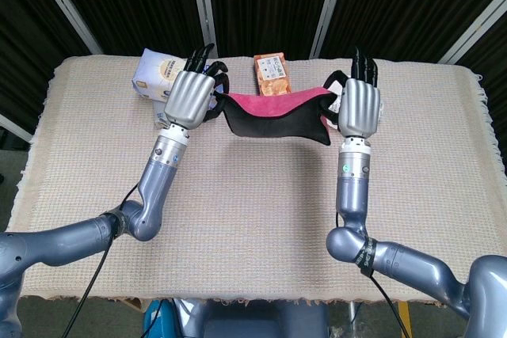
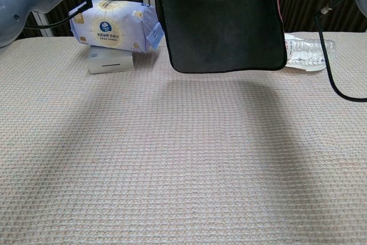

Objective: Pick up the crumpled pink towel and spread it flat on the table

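Observation:
The towel [image 1: 276, 112] hangs stretched between my two hands above the table, pink on top with a dark underside and black trim. My left hand [image 1: 190, 96] holds its left corner and my right hand [image 1: 360, 104] holds its right corner. In the chest view the towel [image 2: 221, 21] shows as a dark sheet hanging in the air, its lower edge a little above the woven table cover [image 2: 183, 159]. Both hands are out of the chest view; only parts of the arms show at the top corners.
A blue-white tissue pack [image 1: 158, 73] lies on a small white box [image 2: 110, 60] at the back left. An orange snack packet [image 1: 271, 74] lies behind the towel. A clear plastic bottle [image 2: 307, 53] lies at the back right. The beige table cover [image 1: 253, 227] spans the table.

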### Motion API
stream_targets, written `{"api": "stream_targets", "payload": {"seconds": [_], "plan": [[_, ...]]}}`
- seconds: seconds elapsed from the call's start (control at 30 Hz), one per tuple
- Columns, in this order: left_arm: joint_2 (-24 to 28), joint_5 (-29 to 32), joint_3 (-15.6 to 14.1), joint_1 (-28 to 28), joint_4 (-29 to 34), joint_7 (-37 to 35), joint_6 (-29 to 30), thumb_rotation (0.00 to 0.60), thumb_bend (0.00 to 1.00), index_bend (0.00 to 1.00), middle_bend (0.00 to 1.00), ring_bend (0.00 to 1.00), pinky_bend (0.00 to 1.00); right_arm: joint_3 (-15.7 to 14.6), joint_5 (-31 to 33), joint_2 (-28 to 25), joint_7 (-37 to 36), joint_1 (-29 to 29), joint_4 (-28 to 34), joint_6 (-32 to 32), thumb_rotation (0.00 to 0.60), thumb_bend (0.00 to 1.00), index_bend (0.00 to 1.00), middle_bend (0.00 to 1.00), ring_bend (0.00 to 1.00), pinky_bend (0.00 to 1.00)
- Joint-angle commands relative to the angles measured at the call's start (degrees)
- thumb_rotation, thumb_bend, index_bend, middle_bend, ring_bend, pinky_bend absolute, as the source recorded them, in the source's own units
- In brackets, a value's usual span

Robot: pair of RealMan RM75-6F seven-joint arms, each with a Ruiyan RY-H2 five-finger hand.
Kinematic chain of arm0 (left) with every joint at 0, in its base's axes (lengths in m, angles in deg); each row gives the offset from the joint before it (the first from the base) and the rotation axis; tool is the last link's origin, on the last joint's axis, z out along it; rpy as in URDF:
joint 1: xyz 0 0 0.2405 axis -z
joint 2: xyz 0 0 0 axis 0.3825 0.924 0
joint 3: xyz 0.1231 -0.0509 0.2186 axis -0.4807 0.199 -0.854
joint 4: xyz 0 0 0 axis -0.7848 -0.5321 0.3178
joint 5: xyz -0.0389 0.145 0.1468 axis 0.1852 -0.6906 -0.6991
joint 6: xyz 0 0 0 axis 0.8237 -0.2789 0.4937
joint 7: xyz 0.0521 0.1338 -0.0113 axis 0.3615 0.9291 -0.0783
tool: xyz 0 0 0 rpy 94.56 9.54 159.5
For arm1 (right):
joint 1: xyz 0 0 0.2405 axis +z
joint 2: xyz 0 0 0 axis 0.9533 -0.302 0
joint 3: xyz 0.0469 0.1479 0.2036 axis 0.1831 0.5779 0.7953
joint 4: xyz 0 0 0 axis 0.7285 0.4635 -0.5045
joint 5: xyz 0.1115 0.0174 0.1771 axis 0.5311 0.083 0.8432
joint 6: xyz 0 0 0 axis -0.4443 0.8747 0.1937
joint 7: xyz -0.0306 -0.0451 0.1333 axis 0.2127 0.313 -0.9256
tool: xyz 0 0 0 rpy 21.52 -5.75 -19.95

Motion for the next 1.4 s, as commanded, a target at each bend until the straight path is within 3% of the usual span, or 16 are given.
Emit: {"api": "stream_targets", "payload": {"seconds": [0.03, 0.27, 0.53, 0.9, 1.4], "plan": [[-1.09, 0.03, -0.37, -0.02, -0.39, -0.56, -0.28, 0.6, 0.48, 0.53, 0.3, 0.01, 0.03, -0.87, 0.36, -0.37, -0.48, -0.72, -0.44, -0.36, 0.6, 0.56, 0.61, 0.04, 0.0, 0.0], [-1.11, -1.56, -2.99, -2.98, 4.6, -1.52, 1.1, 0.6, 0.48, 0.53, 0.3, 0.01, 0.03, -4.43, -0.34, -2.4, -0.9, -4.6, 4.28, 1.39, 0.6, 0.56, 0.61, 0.04, 0.0, 0.0], [-0.46, -4.82, -9.23, -9.32, 13.9, -2.24, 4.4, 0.6, 0.48, 0.53, 0.3, 0.01, 0.03, -11.69, -1.26, -3.14, -1.81, -11.01, 11.26, 3.94, 0.6, 0.56, 0.61, 0.04, 0.0, 0.0], [-0.61, -8.75, -15.64, -16.5, 19.65, -4.32, 7.84, 0.6, 0.48, 0.53, 0.3, 0.01, 0.03, -20.38, -5.07, -1.91, -1.72, -16.38, 15.97, 6.15, 0.6, 0.56, 0.61, 0.04, 0.0, 0.0], [-3.37, -12.55, -20.54, -21.89, 17.57, -5.12, 6.65, 0.6, 0.48, 0.53, 0.3, 0.01, 0.03, -24.42, -7.12, -0.28, -3.32, -20.64, 13.28, 4.76, 0.6, 0.56, 0.61, 0.04, 0.0, 0.0]]}}
